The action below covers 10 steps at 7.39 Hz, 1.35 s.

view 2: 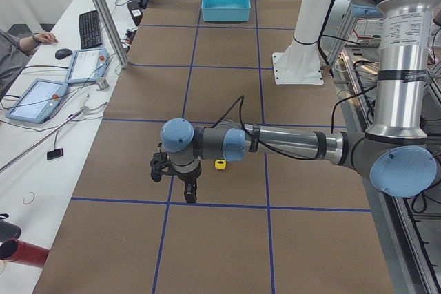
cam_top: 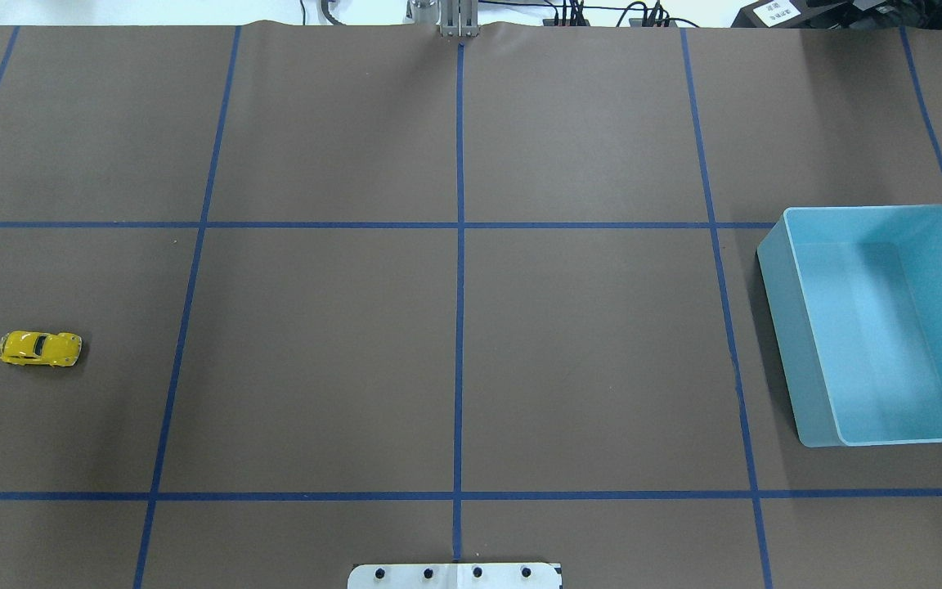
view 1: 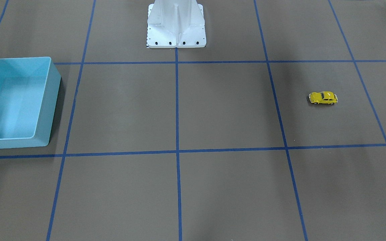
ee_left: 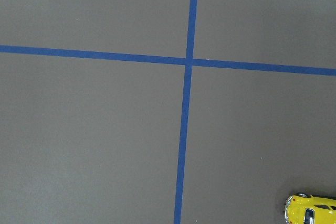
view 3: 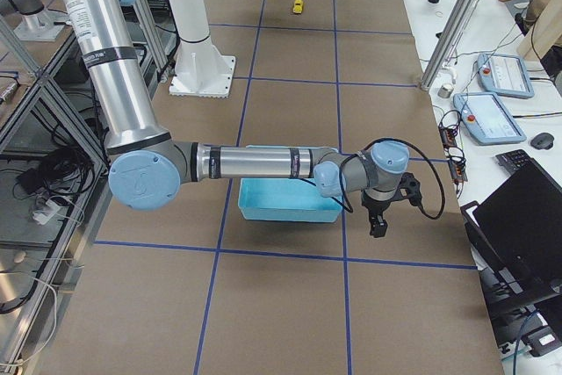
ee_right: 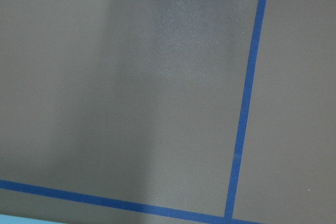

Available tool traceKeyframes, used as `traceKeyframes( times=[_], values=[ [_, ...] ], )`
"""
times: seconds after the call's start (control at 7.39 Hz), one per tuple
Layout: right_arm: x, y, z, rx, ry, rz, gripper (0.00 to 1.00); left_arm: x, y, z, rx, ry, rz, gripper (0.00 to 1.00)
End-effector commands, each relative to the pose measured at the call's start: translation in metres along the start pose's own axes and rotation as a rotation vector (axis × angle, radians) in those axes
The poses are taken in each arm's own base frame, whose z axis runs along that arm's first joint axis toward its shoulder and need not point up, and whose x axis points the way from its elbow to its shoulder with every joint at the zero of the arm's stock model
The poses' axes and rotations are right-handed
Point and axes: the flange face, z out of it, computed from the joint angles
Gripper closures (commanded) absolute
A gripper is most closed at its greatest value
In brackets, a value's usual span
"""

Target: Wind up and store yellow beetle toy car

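Yellow beetle toy car (view 1: 323, 98) sits near left fingers (view 2: 189, 191), apart

The table (cam_top: 324, 360) is lying under brown paper, with blue tape (cam_top: 459, 327) crossing it in a grid of big squares. A little yellow car (cam_top: 39, 348) is sitting on its wheels near the robot's left end, and a light blue bin (cam_top: 794, 327) is standing open, well apart from it, toward the right end. The robot's white base (view 1: 176, 30) is standing at the middle of the robot's edge.
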Motion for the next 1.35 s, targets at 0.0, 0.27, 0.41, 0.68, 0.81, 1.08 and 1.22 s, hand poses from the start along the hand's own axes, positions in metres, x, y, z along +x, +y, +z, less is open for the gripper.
traceKeyframes(
  times=[0.0,0.27,0.41,0.68,0.81,1.08,1.22],
  values=[
    [0.001,0.0,0.0,-0.001,0.001,0.001,0.0,0.0,0.0,-0.001,0.0,0.001,-0.003,0.0],
    [0.0,0.0,0.0,0.0,0.001,0.0,0.0,0.001,0.001,-0.002,0.003,0.001,-0.001,0.0],
    [0.0,0.0,0.0,0.0,0.001,0.0,0.0,0.002,0.0,-0.005,0.008,0.001,-0.009,0.0],
    [0.001,0.001,0.001,-0.001,0.001,0.001,0.0,-0.003,0.001,-0.009,0.019,0.002,-0.012,0.0],
    [0.001,0.001,0.001,-0.001,0.001,0.001,0.0,-0.002,0.0,-0.009,0.022,0.003,-0.003,0.0],
    [0.002,0.001,0.001,-0.002,0.001,0.002,0.0,0.013,-0.01,-0.021,0.047,0.011,0.028,0.0],
    [0.002,0.001,0.001,-0.002,0.001,0.002,0.0,0.036,-0.006,-0.043,0.09,0.014,0.074,0.0]
  ],
)
